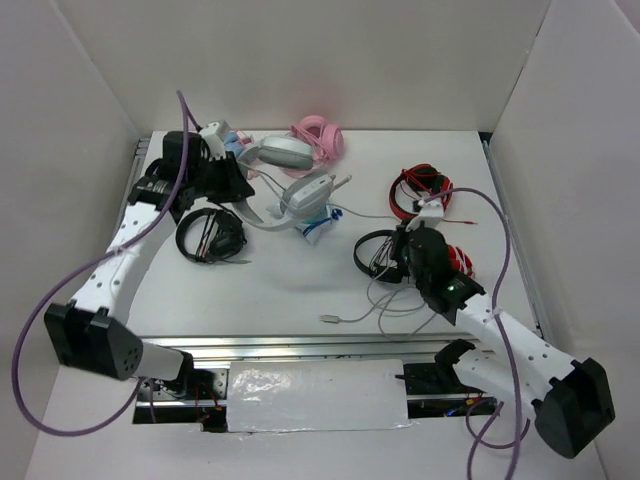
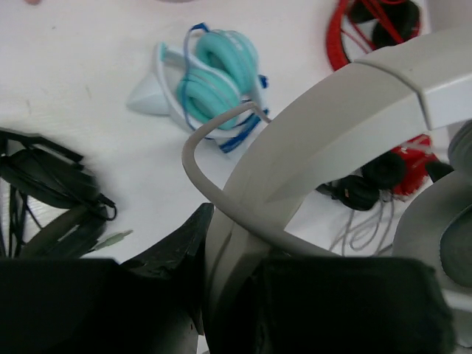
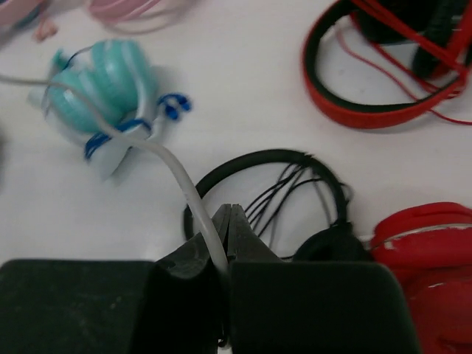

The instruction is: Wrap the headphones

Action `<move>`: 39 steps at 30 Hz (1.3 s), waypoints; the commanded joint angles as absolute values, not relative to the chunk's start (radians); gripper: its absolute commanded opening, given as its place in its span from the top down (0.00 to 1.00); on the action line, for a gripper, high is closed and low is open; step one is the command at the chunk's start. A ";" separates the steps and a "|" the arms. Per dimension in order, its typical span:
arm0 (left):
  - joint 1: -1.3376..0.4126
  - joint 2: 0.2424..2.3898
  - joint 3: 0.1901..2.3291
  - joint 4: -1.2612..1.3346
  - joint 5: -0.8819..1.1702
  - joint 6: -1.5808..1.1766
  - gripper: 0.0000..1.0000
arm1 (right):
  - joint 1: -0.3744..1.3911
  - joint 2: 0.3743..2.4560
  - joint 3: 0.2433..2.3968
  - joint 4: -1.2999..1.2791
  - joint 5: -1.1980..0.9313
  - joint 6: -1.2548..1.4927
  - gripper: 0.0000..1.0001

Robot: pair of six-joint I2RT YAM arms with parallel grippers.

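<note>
– Two grippers, both gripping?
– Yes. Left gripper [image 2: 221, 240] is clamped on the wide grey band of the headphones [image 2: 332, 125], at the far left of the table [image 1: 290, 290]. The band arches up and right out of its jaws.
– Right one?
– Right gripper [image 3: 225, 221] pinches the pale cable [image 3: 177, 166], which runs left across the teal pair [image 3: 110, 85]. Black pair [image 3: 265, 158] lies just beyond its tips.

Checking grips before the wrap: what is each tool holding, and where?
Left tool clamps the headphones by the wide band; right tool pinches their thin cable partway along.
</note>
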State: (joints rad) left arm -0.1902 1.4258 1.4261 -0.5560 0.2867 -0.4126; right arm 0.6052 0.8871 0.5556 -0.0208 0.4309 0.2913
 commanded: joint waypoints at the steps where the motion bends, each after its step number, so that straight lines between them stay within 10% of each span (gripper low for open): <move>1: -0.219 1.252 1.378 -0.413 0.400 -0.497 1.00 | 0.441 0.853 0.535 0.130 0.283 0.343 1.00; 23: -0.423 1.080 0.989 -0.344 0.339 -0.551 1.00 | -0.198 1.074 0.752 0.153 0.098 0.417 1.00; 39: -0.243 1.173 1.405 -0.462 0.287 -0.592 1.00 | -0.005 1.075 0.647 0.103 0.097 0.388 1.00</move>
